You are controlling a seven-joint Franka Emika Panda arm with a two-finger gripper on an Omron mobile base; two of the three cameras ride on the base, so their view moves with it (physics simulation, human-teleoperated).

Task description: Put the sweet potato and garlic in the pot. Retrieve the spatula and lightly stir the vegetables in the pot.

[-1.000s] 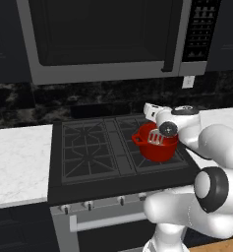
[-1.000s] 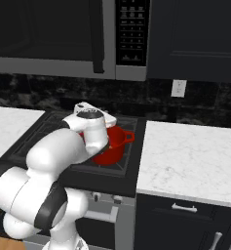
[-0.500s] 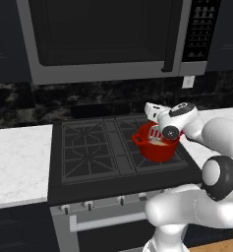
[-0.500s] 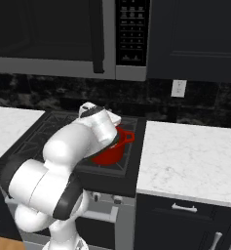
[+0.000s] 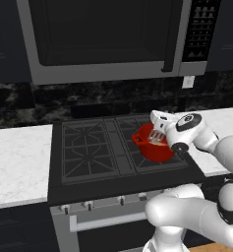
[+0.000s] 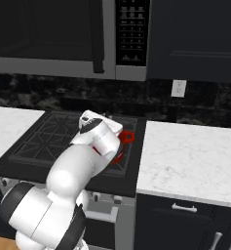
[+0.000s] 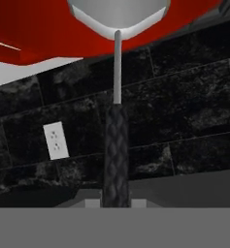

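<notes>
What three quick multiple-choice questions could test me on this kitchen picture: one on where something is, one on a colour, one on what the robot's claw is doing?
1. Where does the pot stand?
A. on the stove's right side
B. on the white counter
C. inside the microwave

2. What colour is the pot?
A. blue
B. red
C. green

3. What is the gripper doing?
A. hanging open over the counter
B. shut on the spatula
C. gripping the pot's handle

Answers:
1 A: the left base view shows it on the right burners of the stove.
2 B: its wall is glossy red.
3 B: the hand view shows the spatula's dark handle running out from the gripper, head at the pot.
</notes>
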